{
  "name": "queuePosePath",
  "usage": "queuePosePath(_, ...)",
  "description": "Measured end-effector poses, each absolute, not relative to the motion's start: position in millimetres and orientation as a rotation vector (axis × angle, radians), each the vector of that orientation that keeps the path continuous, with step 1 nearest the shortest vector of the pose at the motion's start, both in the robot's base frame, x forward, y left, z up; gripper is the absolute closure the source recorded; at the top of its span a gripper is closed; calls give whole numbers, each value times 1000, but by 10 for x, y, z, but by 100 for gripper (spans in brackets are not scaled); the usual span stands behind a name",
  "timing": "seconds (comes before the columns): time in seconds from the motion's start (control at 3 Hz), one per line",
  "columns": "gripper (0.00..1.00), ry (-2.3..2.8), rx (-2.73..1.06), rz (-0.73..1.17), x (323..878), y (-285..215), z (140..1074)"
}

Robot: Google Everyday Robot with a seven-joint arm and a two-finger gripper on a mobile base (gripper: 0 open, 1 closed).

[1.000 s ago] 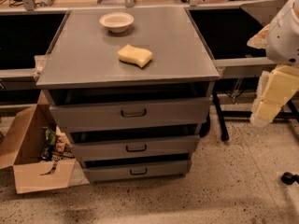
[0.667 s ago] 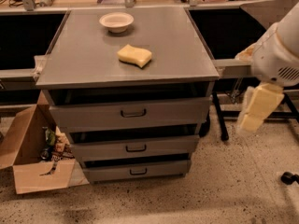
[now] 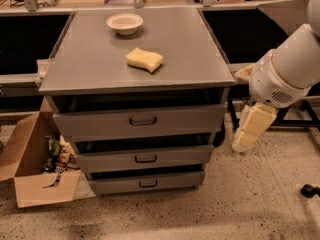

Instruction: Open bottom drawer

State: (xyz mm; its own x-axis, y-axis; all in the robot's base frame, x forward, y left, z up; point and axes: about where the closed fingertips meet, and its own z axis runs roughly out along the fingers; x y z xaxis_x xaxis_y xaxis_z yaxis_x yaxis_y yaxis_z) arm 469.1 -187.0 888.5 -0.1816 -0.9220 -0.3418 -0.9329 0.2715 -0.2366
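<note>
The bottom drawer [image 3: 165,182] is the narrowest grey front at the foot of the grey cabinet [image 3: 90,74], near the floor. It has a small dark loop handle [image 3: 148,184] at its centre and looks closed. My gripper [image 3: 244,141] hangs from the white arm [image 3: 287,69] to the right of the cabinet. It sits at about the height of the top drawer and is apart from the cabinet, touching nothing. The top drawer [image 3: 190,118] is the widest front.
A white bowl [image 3: 124,22] and a yellow sponge [image 3: 144,59] lie on the cabinet top. An open cardboard box [image 3: 35,169] with clutter stands on the floor at the left. Dark table legs [image 3: 233,118] and a black caster [image 3: 308,190] are at the right. The floor is speckled.
The arm and gripper have moved left and down, from the right edge of view toward the cabinet's right side. The drawers have not moved.
</note>
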Motion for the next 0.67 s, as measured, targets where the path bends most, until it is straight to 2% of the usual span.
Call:
queuePosePath(0.33, 0, 2094, -1749, 10, 4681, -1771, 8529)
queuePosePath(0.67, 0, 1982, -1909, 18, 4596, -1521, 7628)
